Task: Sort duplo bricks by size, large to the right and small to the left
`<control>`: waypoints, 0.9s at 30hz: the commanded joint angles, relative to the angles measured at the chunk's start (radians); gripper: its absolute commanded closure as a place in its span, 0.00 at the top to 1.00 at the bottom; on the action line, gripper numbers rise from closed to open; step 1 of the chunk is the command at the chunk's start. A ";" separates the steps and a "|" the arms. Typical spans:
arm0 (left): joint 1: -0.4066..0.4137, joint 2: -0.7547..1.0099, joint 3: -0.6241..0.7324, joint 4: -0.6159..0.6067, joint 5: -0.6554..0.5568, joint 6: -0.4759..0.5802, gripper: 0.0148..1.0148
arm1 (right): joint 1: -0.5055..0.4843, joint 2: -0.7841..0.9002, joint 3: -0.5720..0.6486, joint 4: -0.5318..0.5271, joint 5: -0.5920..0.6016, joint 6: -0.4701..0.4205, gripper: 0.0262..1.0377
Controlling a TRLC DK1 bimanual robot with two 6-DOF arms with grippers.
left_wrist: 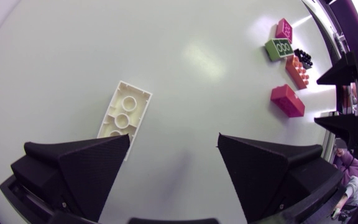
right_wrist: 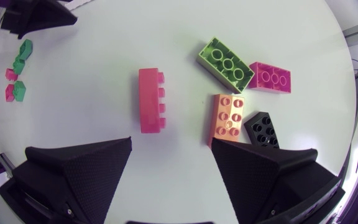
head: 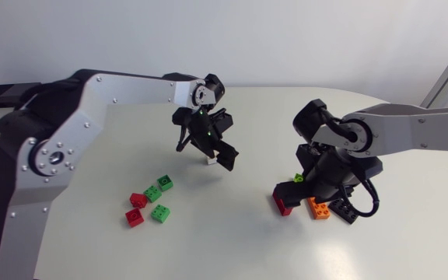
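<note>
Glossy white oblong brick (left_wrist: 124, 118), hollow side up, lies just beside one wedge of the matte, wide-spread left tool (left_wrist: 173, 142).

Seen from above, the left gripper (head: 208, 152) covers nearly all of the white brick (head: 208, 162) beneath it. In the left wrist view one finger (left_wrist: 73, 165) hides that brick's near end. The right gripper (head: 313, 194) hides most of the lime brick (head: 299, 178) under it, and in its wrist view covers the near edge of the black brick (right_wrist: 263, 129).
</note>
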 commanded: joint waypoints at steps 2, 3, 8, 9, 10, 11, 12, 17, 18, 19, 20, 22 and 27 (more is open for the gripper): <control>-0.047 -0.137 -0.129 0.012 0.000 0.029 0.97 | 0.013 -0.022 -0.016 -0.017 -0.002 0.016 0.89; -0.059 -0.168 -0.162 0.017 0.000 0.031 0.97 | 0.015 -0.022 -0.016 -0.017 -0.002 0.018 0.89; -0.134 -0.295 -0.282 0.026 0.000 0.040 0.97 | 0.018 -0.022 -0.016 -0.011 -0.003 0.019 0.89; -0.141 -0.311 -0.288 0.024 0.000 0.040 0.97 | 0.018 -0.022 -0.018 -0.009 -0.002 0.018 0.89; -0.141 -0.320 -0.287 0.024 0.000 0.039 0.97 | 0.018 -0.021 -0.018 -0.006 -0.002 0.016 0.89; -0.131 -0.322 -0.276 0.026 0.000 0.037 0.97 | 0.016 -0.019 -0.019 -0.001 -0.002 0.011 0.89; -0.116 -0.318 -0.261 0.024 0.000 0.031 0.97 | 0.010 -0.015 -0.019 0.003 0.000 0.005 0.89; -0.045 -0.266 -0.204 0.023 -0.001 0.034 0.97 | -0.004 0.004 -0.022 0.026 -0.002 -0.039 0.89; -0.038 -0.259 -0.195 0.023 -0.003 0.034 0.97 | -0.007 0.008 -0.016 0.031 -0.002 -0.053 0.89; -0.029 -0.251 -0.185 0.023 -0.003 0.034 0.97 | -0.013 0.019 -0.007 0.039 -0.002 -0.068 0.89; -0.026 -0.249 -0.182 0.023 -0.003 0.036 0.97 | -0.019 0.031 0.005 0.045 -0.002 -0.082 0.89; -0.022 -0.249 -0.181 0.023 -0.003 0.036 0.97 | -0.024 0.073 0.044 0.046 -0.003 -0.111 0.89; -0.019 -0.256 -0.187 0.015 -0.010 0.037 0.97 | 0.007 0.185 0.182 0.037 -0.009 -0.151 0.89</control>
